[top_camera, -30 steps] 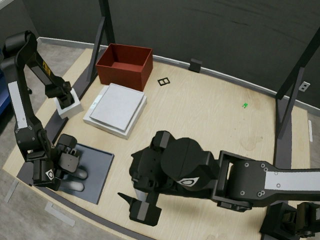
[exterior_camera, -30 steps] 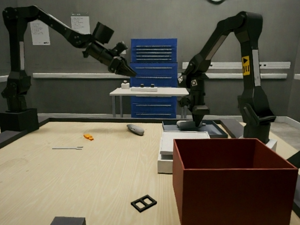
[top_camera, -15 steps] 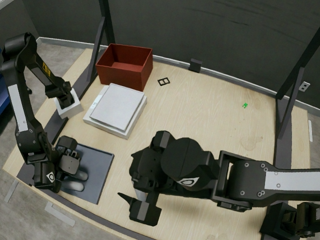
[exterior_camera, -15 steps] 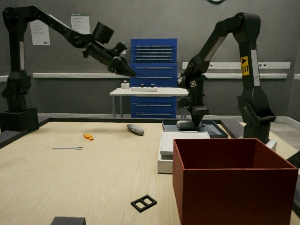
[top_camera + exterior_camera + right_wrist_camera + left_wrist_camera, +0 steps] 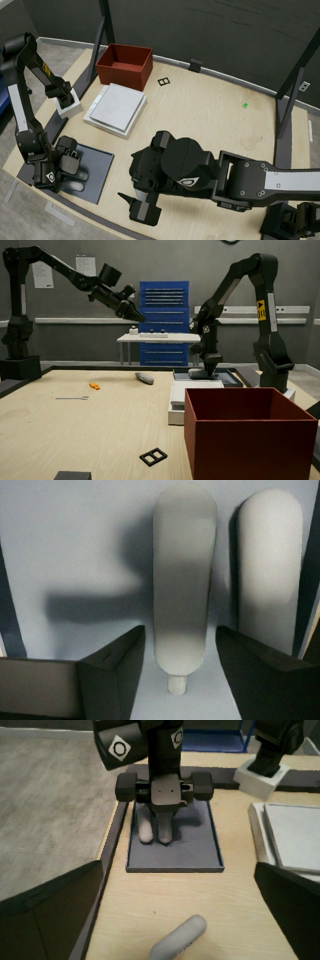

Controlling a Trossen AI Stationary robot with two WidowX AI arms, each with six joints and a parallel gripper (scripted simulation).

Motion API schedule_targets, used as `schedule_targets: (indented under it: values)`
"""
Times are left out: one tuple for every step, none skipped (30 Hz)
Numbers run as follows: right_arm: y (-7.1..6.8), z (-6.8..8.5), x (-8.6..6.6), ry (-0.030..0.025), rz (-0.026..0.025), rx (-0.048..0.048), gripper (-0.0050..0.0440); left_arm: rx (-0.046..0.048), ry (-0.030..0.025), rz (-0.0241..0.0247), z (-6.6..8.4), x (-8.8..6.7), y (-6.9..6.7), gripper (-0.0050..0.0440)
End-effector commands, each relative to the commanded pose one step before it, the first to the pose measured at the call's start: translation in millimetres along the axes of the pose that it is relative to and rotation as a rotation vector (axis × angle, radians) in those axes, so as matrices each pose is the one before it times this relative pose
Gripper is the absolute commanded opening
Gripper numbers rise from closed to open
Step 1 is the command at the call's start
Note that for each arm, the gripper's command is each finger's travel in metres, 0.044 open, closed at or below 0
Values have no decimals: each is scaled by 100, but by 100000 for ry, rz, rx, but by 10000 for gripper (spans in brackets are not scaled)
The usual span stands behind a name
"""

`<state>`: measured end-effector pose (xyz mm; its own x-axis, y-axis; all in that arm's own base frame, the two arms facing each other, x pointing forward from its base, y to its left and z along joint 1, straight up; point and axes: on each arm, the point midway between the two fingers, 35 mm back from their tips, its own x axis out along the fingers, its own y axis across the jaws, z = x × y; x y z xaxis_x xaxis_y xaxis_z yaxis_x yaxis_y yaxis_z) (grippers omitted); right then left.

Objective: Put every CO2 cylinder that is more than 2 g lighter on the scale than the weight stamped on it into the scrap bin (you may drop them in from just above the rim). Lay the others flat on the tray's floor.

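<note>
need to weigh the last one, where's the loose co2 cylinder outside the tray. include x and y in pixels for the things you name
In the left wrist view, the loose cylinder [image 5: 144, 378] [image 5: 179, 939] lies on the table at the bottom centre, just beyond the tray's [image 5: 105, 178] [image 5: 233, 378] [image 5: 175, 869] near edge.
</note>
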<state>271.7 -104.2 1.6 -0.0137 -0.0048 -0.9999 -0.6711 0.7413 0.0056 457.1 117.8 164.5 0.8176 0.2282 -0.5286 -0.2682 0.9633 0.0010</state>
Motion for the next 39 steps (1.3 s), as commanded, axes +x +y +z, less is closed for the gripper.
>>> schedule_targets:
  values:
    - [-897, 417, -2137, -2561, -4670, -257, 261, -181, -2474, -33, 931, -442, 44, 440]
    - [9, 4, -665, -5, -5, 7, 285, 0, 0, 0, 0, 0, 0, 440]
    - [22, 38, -778, -206, 96, 8, 309, 0, 0, 0, 0, 0, 0, 440]
    - [5, 9, -826, -6, -6, 13, 333, 0, 0, 0, 0, 0, 0, 440]
    - [6, 12, -815, -6, -5, 128, 357, 0, 0, 0, 0, 0, 0, 440]
    - [5, 10, -749, -5, -5, -27, 381, 0, 0, 0, 0, 0, 0, 440]
    - [5, 8, -630, -4, -3, -23, 405, 0, 0, 0, 0, 0, 0, 440]
    - [5, 5, -458, -3, -2, -16, 429, 0, 0, 0, 0, 0, 0, 440]
    - [-12, 10, -243, -20, -37, -8, 440, 0, 0, 0, 0, 0, 0, 440]
    - [3, 0, -97, 1, -1, -3, 440, 0, 0, 0, 0, 0, 0, 440]
    - [-1, -1, 0, 9, -5, 0, 440, -64, 1072, 3, -495, -7, -3, 440]
    - [-1, -1, 0, 9, -4, 0, 440, -28, -907, -61, 328, -616, -32, 440]
    - [45, -21, 331, 545, 1061, -7, 440, 57, 14, -169, 5, -285, -103, 440]
    - [0, 0, 0, 0, 0, 0, 440, 0, 0, 0, 0, 0, 0, 440]
    - [0, 0, 0, 0, 0, 0, 440, 0, 0, 0, 0, 0, 0, 440]
    - [0, 0, 0, 0, 0, 0, 440, 97, 23, -212, 1, -492, -162, 440]
    - [0, 0, 0, 0, 0, 0, 440, -18, 26, 11, -7, -559, -62, 440]
    - [0, 0, 0, 0, 0, 0, 440, -24, 35, 15, -28, -753, -80, 440]
    - [0, 0, 0, 0, 0, 0, 440, 82, 38, -109, -51, -767, -96, 440]
    - [17, -9, 15, 30, 58, 0, 440, 104, 45, -179, -83, -859, -112, 440]
    - [210, -177, 246, 560, 643, 107, 440, 122, 53, -209, -132, -993, -125, 440]
    - [0, 0, 0, 0, 0, 0, 440, 139, 61, -239, -195, -1116, -135, 440]
    - [0, 0, 0, 0, 0, 0, 440, 149, 65, -254, -258, -1165, -135, 440]
    - [0, 0, 0, 0, 0, 0, 440, 152, 67, -258, -314, -1157, -128, 440]
    - [0, 0, 0, 0, 0, 0, 440, 152, 67, -258, -364, -1128, -119, 440]
    - [0, 0, 0, 0, 0, 0, 440, 152, 86, -254, -414, -1081, -109, 440]
    - [0, 0, 0, 0, 0, 0, 440, 172, 549, -235, -559, -904, -102, 440]
    - [0, 0, 0, 0, 0, 0, 440, 158, 302, -233, -525, -904, -90, 440]
    - [0, 0, 0, 0, 0, 0, 440, 145, 106, -230, -501, -892, -79, 440]
    - [0, 0, 0, 0, 0, 0, 440, 133, -47, -227, -484, -867, -69, 440]
    - [0, 0, 0, 0, 0, 0, 440, 0, 0, 0, 0, 0, 0, 440]
    - [0, 0, 0, 0, 0, 0, 440, 0, 0, 0, 0, 0, 0, 440]
    - [0, 0, 0, 0, 0, 0, 440, 121, -151, -221, -472, -827, -60, 440]
    - [0, 0, 0, 0, 0, 0, 440, 117, -94, -209, -482, -745, -52, 440]
    - [0, 0, 0, 0, 0, 0, 440, 111, -54, -194, -477, -661, -45, 440]
    - [0, 0, 0, 0, 0, 0, 440, 132, -34, -227, -591, -739, -47, 440]
    - [0, 0, 0, 0, 0, 0, 440, 123, -10, -210, -573, -647, -40, 440]
    - [0, 0, 0, 0, 0, 0, 440, 102, 5, -171, -486, -504, -30, 440]
    - [0, 0, 0, 0, 0, 0, 440, 84, 13, -140, -410, -396, -23, 440]
